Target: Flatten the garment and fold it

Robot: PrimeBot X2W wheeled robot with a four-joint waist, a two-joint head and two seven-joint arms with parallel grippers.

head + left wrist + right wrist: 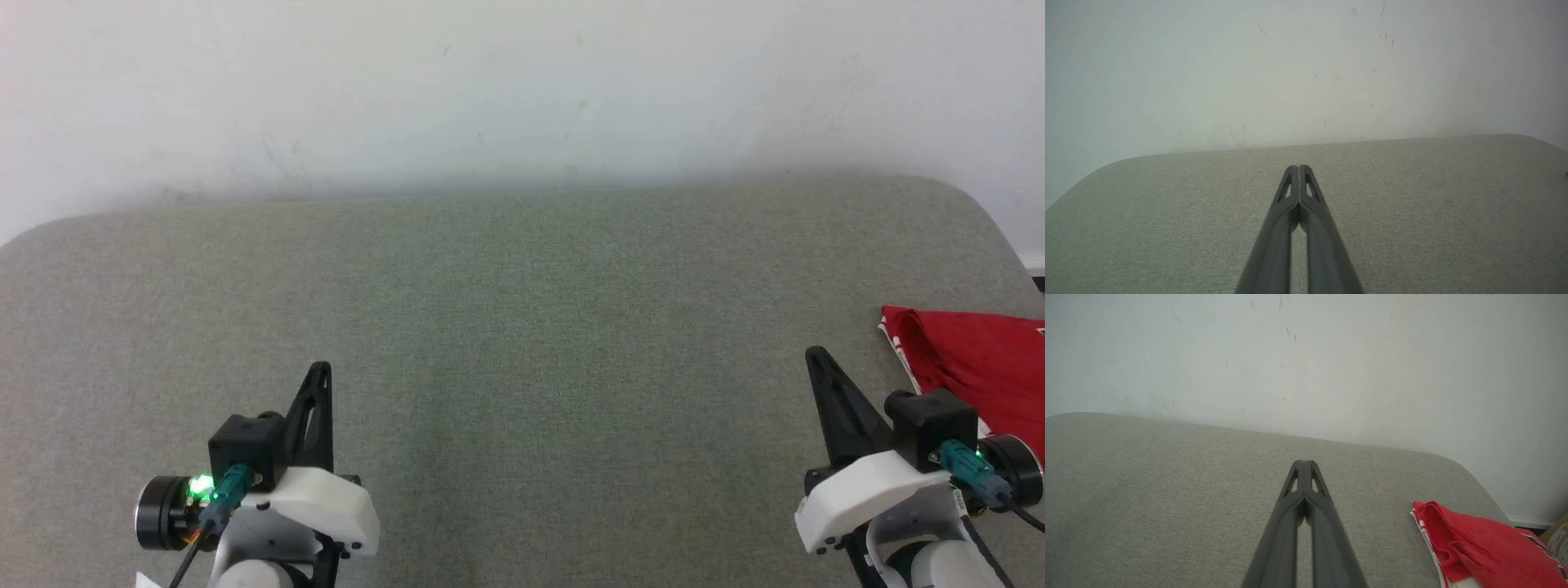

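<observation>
On the grey fabric tabletop, at its right edge: the garment, a folded red bundle, with a white, red-striped trim along the side facing the tabletop's middle. Over the tabletop's near left part: the left hand, dark fingers pressed together, clamped on nothing. Over the tabletop's near right part: the right hand, likewise closed and empty, just beside the garment, fingertips clear of the cloth. Behind the tabletop's far edge: a pale, scuffed wall.
</observation>
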